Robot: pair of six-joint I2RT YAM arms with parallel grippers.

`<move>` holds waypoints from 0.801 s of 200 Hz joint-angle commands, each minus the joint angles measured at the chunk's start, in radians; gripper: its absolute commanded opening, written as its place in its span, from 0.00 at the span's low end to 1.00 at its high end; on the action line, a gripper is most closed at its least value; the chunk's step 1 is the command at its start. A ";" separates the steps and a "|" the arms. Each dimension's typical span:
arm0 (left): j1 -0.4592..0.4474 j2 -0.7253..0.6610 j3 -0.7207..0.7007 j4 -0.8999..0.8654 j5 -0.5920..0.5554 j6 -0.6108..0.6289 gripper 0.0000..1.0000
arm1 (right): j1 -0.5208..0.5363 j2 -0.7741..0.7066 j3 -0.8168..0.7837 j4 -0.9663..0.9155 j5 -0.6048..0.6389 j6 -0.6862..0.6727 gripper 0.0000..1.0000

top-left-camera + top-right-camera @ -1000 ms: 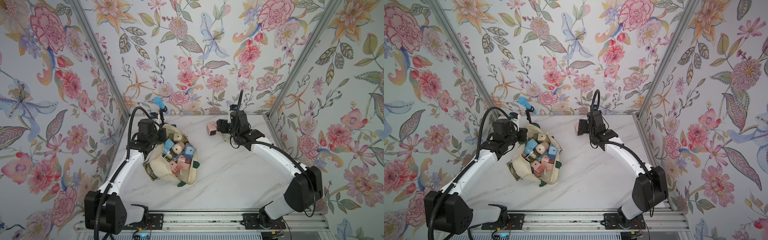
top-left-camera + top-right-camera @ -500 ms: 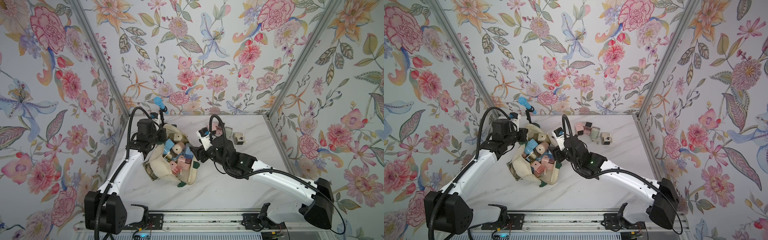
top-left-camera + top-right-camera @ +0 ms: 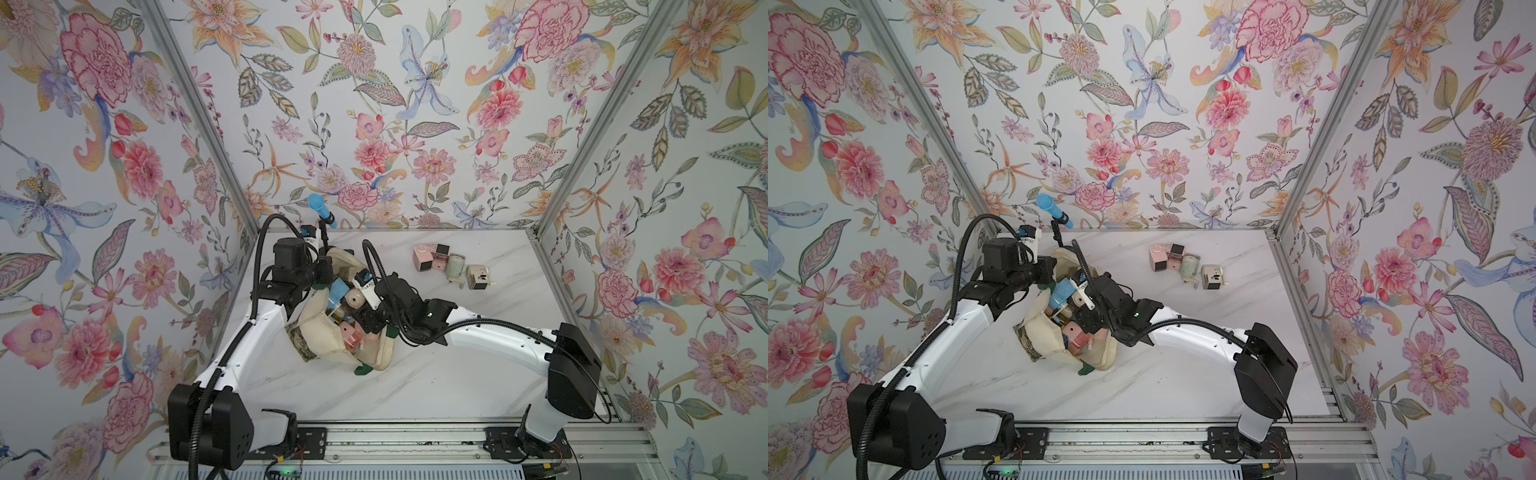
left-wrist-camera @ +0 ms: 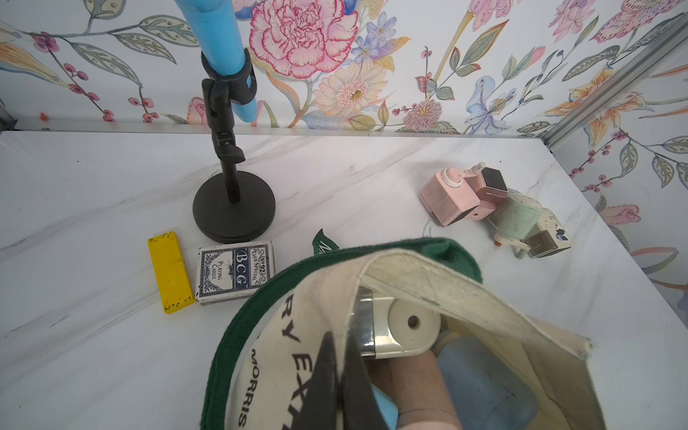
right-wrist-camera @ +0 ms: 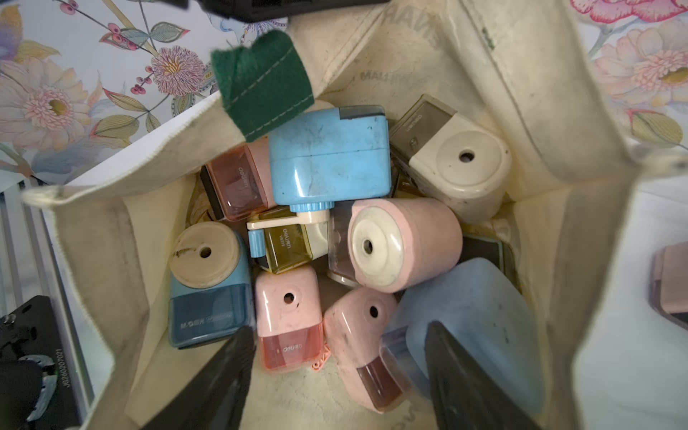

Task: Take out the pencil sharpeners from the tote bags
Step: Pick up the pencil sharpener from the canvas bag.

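Four pencil sharpeners (image 3: 453,266), two pink, one sage green and one cream, lie touching one another near the far edge of the bench (image 3: 457,374), toward its far right corner; these are already out. Many more remain heaped in the tote bag (image 3: 324,345), which lies near the left edge of the bench with its mouth open. Seen in the left wrist view, the left end effector (image 4: 335,372) is pressed together on the bag's cream canvas rim, beside the green strap (image 4: 260,298), and holds the mouth up. Seen in the right wrist view, the right end effector (image 5: 338,335) is spread wide inside the mouth and grips nothing. Its dark fingers (image 5: 231,372) flank a pair of pink sharpeners (image 5: 288,316) lying side by side on top of the heap, with blue, cream and yellow ones crowded around them.

Step in hand, as judged: the reach for the next sharpener, with most of the task left. The next move calls for settling on one of the pair, since the jaws now span both. It then means closing on its flat sides and lifting clear of the rim and strap while the other arm holds the mouth open.
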 commanded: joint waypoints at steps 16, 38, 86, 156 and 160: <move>-0.004 -0.034 0.032 0.060 0.045 0.002 0.00 | -0.017 0.053 0.063 -0.045 -0.033 0.168 0.74; -0.001 -0.034 0.032 0.053 0.031 0.001 0.00 | -0.023 0.097 0.091 -0.049 -0.044 0.287 0.73; 0.000 -0.043 0.032 0.056 0.012 -0.005 0.00 | -0.024 0.163 0.106 -0.009 0.043 0.564 0.79; -0.001 -0.044 0.033 0.053 0.017 -0.008 0.00 | -0.023 0.254 0.170 0.043 0.206 0.726 0.81; -0.002 -0.044 0.032 0.053 0.016 -0.009 0.00 | -0.024 0.257 0.171 0.044 0.219 0.731 0.81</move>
